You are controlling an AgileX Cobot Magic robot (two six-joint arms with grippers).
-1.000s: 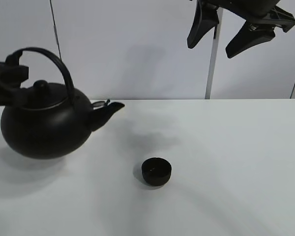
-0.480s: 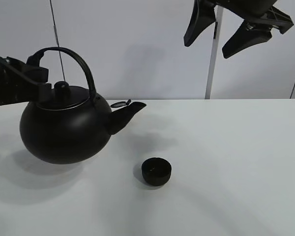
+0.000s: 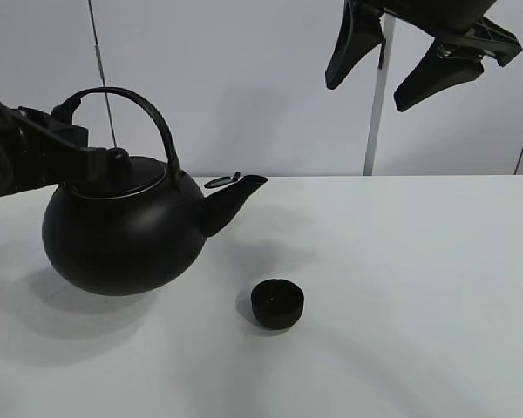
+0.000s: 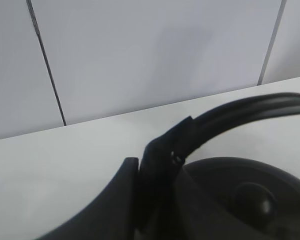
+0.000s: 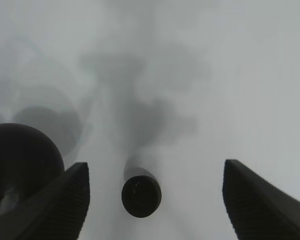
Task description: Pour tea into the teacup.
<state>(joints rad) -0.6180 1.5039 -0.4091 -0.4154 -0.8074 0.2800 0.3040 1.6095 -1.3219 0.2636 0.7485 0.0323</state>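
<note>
The teacup [image 3: 277,303] is a small black bowl standing upright on the white table [image 3: 436,287]. A big round black kettle [image 3: 122,239] hangs to its left, level, with the spout [image 3: 235,196] pointing right and ending up and left of the cup. My left gripper [image 3: 70,144] is shut on the left end of the kettle's arched handle [image 4: 250,107]; the left wrist view shows its fingers [image 4: 155,170] clamped there above the lid [image 4: 250,195]. High at the back right my right gripper [image 3: 366,94] is open and holds nothing. Its wrist view looks down between the fingers [image 5: 57,202] at the teacup [image 5: 141,196] and kettle [image 5: 20,162].
A white pole [image 3: 373,131] stands against the pale wall behind the table's back edge. A dark cable [image 3: 98,61] runs down the wall at the left. Bare table surface lies to the right of and in front of the cup.
My left gripper has carried the kettle to the right, bringing the spout closer to the teacup. The right gripper has barely shifted. The cup has not moved.
</note>
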